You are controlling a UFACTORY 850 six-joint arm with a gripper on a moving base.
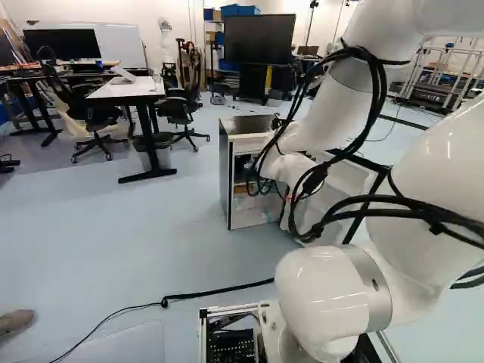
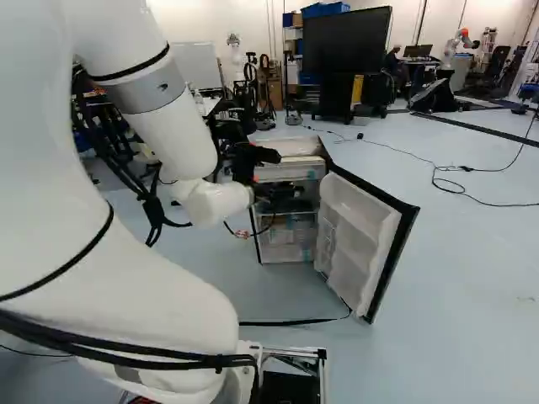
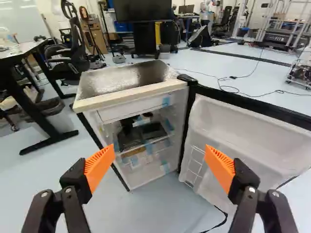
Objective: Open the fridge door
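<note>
My gripper [image 2: 268,157] is at the fridge's front side in the right base view, close to its top. Seen from the wrist, the gripper [image 3: 159,167] stands open with nothing between its orange pads. Ahead of it is the small fridge [image 3: 177,104], its top silvery and its shelves exposed. The fridge door [image 3: 243,141] is swung wide on the hinge side, its white inner face with moulded bins showing. In the right base view the door [image 2: 358,236] angles out toward the base. The left base view shows the fridge [image 1: 249,140] partly hidden by my arm.
A white-topped table [image 1: 128,88] with office chairs [image 1: 181,110] stands beyond the fridge. A large screen [image 2: 347,42] is farther back. Cables [image 2: 459,172] lie on the floor, one [image 1: 219,291] near the base. A shoe [image 1: 17,321] shows at the left base view's edge.
</note>
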